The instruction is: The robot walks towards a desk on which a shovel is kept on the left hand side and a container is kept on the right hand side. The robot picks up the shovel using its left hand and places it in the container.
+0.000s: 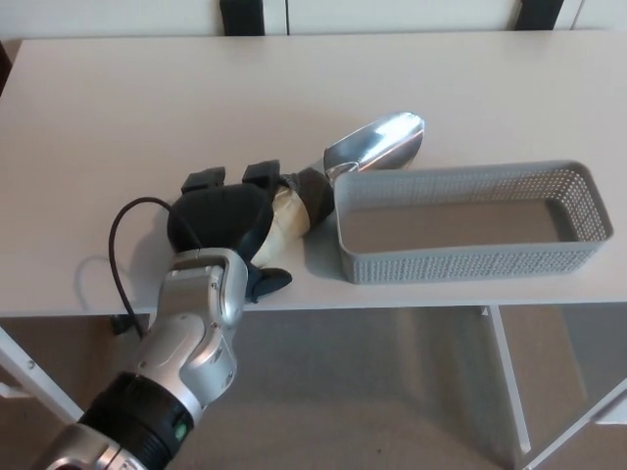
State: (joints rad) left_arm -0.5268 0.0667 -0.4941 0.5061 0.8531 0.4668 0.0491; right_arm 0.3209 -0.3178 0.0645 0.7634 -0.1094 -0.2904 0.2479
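Observation:
The shovel lies on the desk just left of the container, its shiny metal scoop (377, 142) pointing to the far right and its tan handle (282, 220) running back toward me. My left hand (223, 217) is wrapped around that handle, fingers curled over the top and thumb below, shut on it. The scoop's tip appears slightly raised near the container's far left corner. The grey perforated container (460, 262) stands at the desk's front right with nothing inside. My right hand does not show.
The pale desk (147, 108) stretches wide to the left and back. A black cable (122, 255) loops from my left wrist over the desk's front edge. Dark chair legs (243, 16) stand behind the desk. Grey floor lies below.

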